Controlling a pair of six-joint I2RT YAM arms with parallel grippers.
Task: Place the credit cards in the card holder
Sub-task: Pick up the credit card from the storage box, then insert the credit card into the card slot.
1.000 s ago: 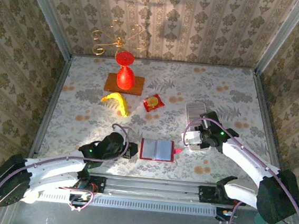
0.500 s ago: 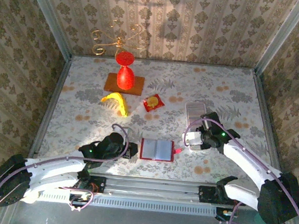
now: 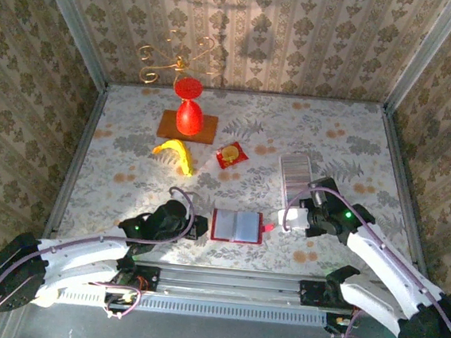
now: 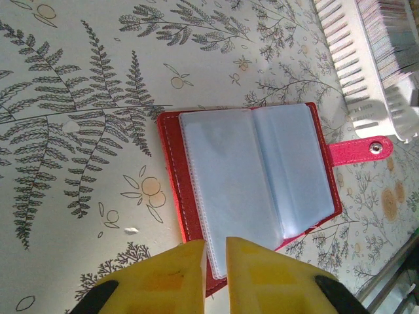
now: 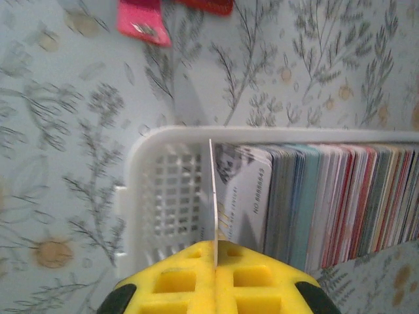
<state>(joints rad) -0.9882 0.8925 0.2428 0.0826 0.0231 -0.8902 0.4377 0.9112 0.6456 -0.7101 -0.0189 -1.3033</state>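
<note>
Card holder [image 3: 237, 225] at table's [image 3: 356, 142] near edge, credit cards [image 3: 296, 169] in basket [image 5: 160, 196] to its right, sachet [image 3: 230, 154] behind.

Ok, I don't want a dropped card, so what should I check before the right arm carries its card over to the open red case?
1. The right gripper shut on one thin whitish plastic card: ok.
2. That card lifted clear of the white slotted plastic basket: cannot tell.
3. The dark-red folding card holder lying open, clear sleeves up: ok.
4. The left gripper hovering at the holder's edge: ok.
5. Its pink clasp strap lying off the sleeves: ok.
</note>
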